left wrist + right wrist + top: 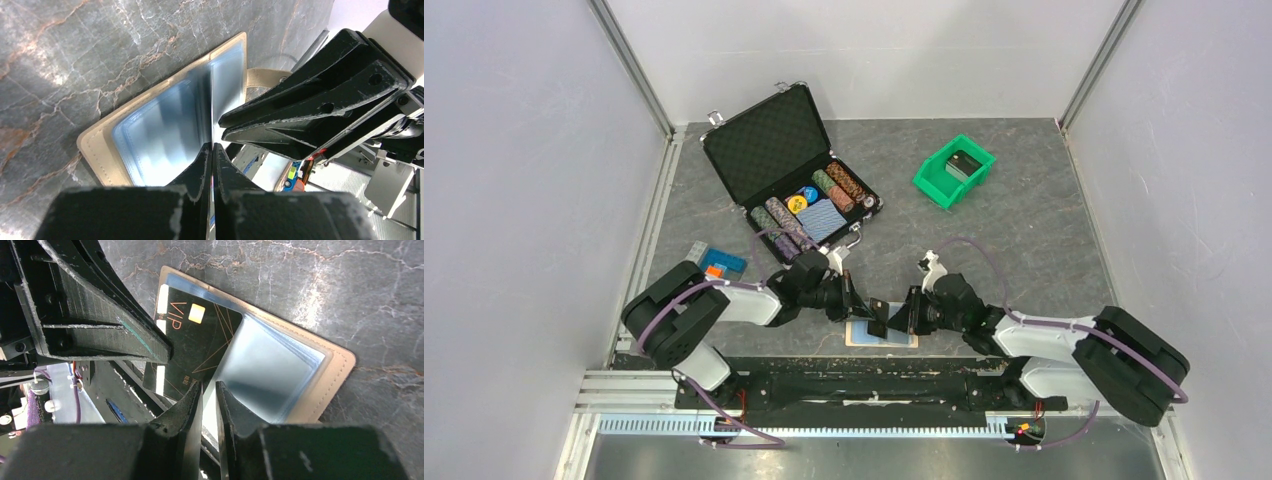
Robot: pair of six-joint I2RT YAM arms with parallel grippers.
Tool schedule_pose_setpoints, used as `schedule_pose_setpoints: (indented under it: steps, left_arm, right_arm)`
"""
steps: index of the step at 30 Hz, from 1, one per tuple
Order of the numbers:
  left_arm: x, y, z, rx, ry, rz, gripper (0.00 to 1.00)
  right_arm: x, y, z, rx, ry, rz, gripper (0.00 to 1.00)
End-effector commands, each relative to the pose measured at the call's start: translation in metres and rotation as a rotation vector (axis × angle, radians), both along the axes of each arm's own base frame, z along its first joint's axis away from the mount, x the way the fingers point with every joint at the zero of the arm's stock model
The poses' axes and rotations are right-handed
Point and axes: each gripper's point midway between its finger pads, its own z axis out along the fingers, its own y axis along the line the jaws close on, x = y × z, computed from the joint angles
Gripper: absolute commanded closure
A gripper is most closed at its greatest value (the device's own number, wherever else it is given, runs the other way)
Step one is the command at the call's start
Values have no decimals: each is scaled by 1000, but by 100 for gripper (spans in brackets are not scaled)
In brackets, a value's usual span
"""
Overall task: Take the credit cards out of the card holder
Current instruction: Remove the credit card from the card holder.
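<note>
The wallet (pixel 897 341) lies open and flat on the grey table (pixel 1034 235), close to the near edge, between the two arms. Its tan border frames pale blue inner faces. A black card (pixel 200 340) with gold letters and a gold chip is tilted up over the middle of the wallet. One end is above the blue inner leaf, and the other end sticks out over the tan border.

The left gripper (pixel 212 150) is closed. Its fingers press together on a thin sheet that stands up from the middle fold of the wallet. I cannot tell if this sheet is a leaf or a card.

The right gripper (pixel 206 390) is at the edge of the black card, and its fingers have a narrow gap between them. I cannot tell whether it grips something. The tips of both grippers are almost touching above the wallet.

The black case (pixel 769 150) with chips and the green bin (pixel 929 182) stand well apart from the wallet, farther back on the table.
</note>
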Motion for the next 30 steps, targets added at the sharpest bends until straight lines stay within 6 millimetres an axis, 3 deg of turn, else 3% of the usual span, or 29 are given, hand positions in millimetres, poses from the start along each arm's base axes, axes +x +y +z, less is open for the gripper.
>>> schedule_pose_setpoints:
  steps: [1, 8, 14, 19, 23, 30]
  left_arm:
    - [9, -2, 27, -25, -82, 22, 98]
    - [21, 38, 54, 123, -188, 176, 98]
    - [37, 62, 115, 90, -336, 330, 98]
    - [33, 46, 156, -108, -380, 313, 98]
    - [25, 33, 179, -229, -389, 260, 98]
    - [18, 25, 201, -352, -391, 232, 98]
  right_arm:
    - [7, 1, 18, 30, -69, -19, 80]
    - [21, 6, 62, 152, -225, -43, 65]
    - [23, 19, 114, 290, -339, 2, 47]
    - [14, 18, 156, 500, -392, -18, 33]
    - [4, 17, 181, 656, -391, -11, 31]
    - [13, 29, 190, 664, -377, -6, 31]
